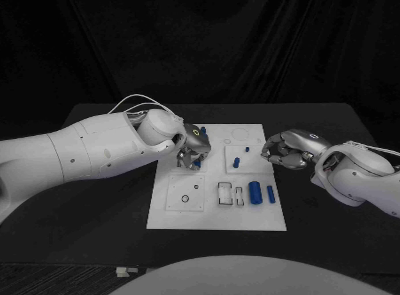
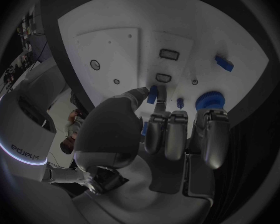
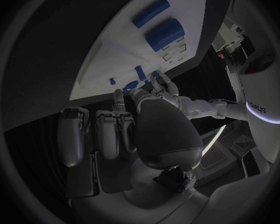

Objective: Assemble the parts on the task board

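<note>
The left hand (image 1: pixel 192 150) is over the far left part of the white board (image 1: pixel 253 218), with its fingers pointing down at the board. In the left wrist view, a small blue piece (image 2: pixel 152 94) sits between the thumb and the tip of a finger, so this hand (image 2: pixel 146 139) pinches the piece; its other fingers (image 2: pixel 207 134) are curled beside it. A little blue peg (image 2: pixel 180 103) stands on the board just beside these fingers, and near it there is a blue round part (image 2: pixel 209 100).

The right hand (image 1: pixel 288 150) is at the right edge of the board, at its far half, just beside the rim. Its fingers are curled in toward the palm, and I see nothing between them. In the right wrist view the fingers (image 3: pixel 109 134) lie close together in a row.

On the board, a short blue piece (image 1: pixel 238 162) lies in the far middle square, and a small blue pin (image 1: pixel 247 148) stands just behind it. In the near right part, a thick blue cylinder (image 1: pixel 254 193) lies beside a thinner blue rod (image 1: pixel 271 194); they are near but not touching. To the left of them is a dark rectangular frame (image 1: pixel 225 193), and more to the left a small dark ring (image 1: pixel 185 198) lies on a square plate. The board lies on the black table (image 1: pixel 93 209).
</note>
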You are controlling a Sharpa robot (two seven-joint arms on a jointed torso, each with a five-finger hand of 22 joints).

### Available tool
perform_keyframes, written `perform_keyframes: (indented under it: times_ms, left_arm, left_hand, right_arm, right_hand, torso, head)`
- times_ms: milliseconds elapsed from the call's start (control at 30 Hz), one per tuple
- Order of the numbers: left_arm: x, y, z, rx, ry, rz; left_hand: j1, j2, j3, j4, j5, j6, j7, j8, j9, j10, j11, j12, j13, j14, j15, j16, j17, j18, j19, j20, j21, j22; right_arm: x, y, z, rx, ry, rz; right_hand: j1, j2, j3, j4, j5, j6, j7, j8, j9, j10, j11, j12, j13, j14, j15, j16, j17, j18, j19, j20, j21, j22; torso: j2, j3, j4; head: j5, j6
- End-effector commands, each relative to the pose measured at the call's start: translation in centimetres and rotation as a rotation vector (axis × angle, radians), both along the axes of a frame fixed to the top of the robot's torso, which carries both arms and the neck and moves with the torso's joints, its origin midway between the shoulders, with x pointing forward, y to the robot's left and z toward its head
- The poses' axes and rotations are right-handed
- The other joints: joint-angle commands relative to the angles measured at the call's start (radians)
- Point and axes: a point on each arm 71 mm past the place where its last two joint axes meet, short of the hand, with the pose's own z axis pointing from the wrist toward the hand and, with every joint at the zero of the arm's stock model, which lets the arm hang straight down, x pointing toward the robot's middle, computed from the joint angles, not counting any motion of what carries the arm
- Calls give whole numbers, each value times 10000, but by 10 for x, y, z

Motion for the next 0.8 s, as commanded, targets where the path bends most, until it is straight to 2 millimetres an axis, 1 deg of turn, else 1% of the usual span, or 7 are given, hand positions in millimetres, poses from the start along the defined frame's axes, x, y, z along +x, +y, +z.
perform_keyframes:
  times_ms: [33,267,400,500,600,633,800]
  left_arm:
    - [-4,-1,-3,-42,236,-289]
    - [-3,3,-1,-348,-100,-232]
    - [-3,9,2,-550,-526,86]
    - [-4,13,3,-596,-767,376]
    - [-5,21,5,-586,-1056,826]
    - [-6,24,6,-585,-1203,1051]
    - [-8,38,10,-981,-1032,2180]
  left_hand:
    - [6,116,9,-69,47,56,-24,74,86,1044,-15,35,2634,1076,25,26,2635,132,458,22,-40,2379]
    - [-181,235,97,-93,202,161,-89,286,381,1044,-56,35,2634,1076,-10,26,2635,105,543,-3,55,2414]
    - [-395,354,219,-51,402,220,-122,463,640,1044,-91,35,2634,1076,-44,26,2635,80,625,-36,145,2447]
    - [-421,415,316,-85,482,209,-136,526,747,1044,-118,35,2634,1076,-71,26,2635,65,675,-57,201,2468]
    - [-556,452,354,-23,513,167,-113,544,816,1044,-120,35,2634,1076,-84,26,2635,56,707,-74,234,2480]
    - [-733,513,388,75,528,125,-90,548,873,1044,-122,35,2634,1076,-91,26,2635,48,733,-92,261,2490]
    - [-793,553,438,70,601,111,-93,569,929,1044,-121,35,2634,1076,-97,26,2635,43,751,-108,280,2497]
  right_arm:
    - [0,-1,-2,-115,144,-153]
    - [0,-2,-2,-137,166,-189]
    - [0,-2,-2,-157,194,-210]
    - [-1,-3,-2,-155,198,-215]
    - [-1,-3,-2,-144,187,-227]
    - [-1,-4,-2,-143,184,-235]
    - [-2,-4,-1,-138,168,-250]
  right_hand:
    - [51,-41,75,-12,47,54,-6,-25,-13,1029,67,25,2633,1039,49,26,2635,-72,607,83,-57,2309]
    - [54,-38,80,-11,48,57,-6,-23,-13,1029,67,25,2633,1039,49,26,2635,-70,603,83,-65,2306]
    - [117,-32,123,-43,66,67,-14,-21,-13,1029,63,25,2633,1039,48,26,2635,-70,600,83,-68,2305]
    - [163,-34,150,-71,77,81,-20,-14,-11,1029,59,25,2633,1039,46,26,2635,-64,588,82,-90,2297]
    - [174,-38,156,-79,79,84,-21,-13,-11,1029,58,25,2633,1039,45,26,2635,-63,586,81,-95,2295]
    - [200,-45,169,-97,87,83,-24,-14,-12,1029,55,25,2633,1039,43,26,2635,-62,585,81,-96,2295]
    - [215,-49,176,-107,93,78,-24,-17,-13,1029,53,25,2633,1039,42,26,2635,-63,586,80,-93,2296]
  torso:
    - [-1,1,2]
    - [1,-6,-2]
    - [-2,-3,0]
    - [-7,-1,6]
    - [-15,2,13]
    - [-14,3,13]
    - [-23,3,16]
  head:
    - [18,-2]
    - [34,-2]
    - [36,-2]
    - [5,-2]
    - [-24,-2]
    - [-35,-2]
    - [-8,-2]
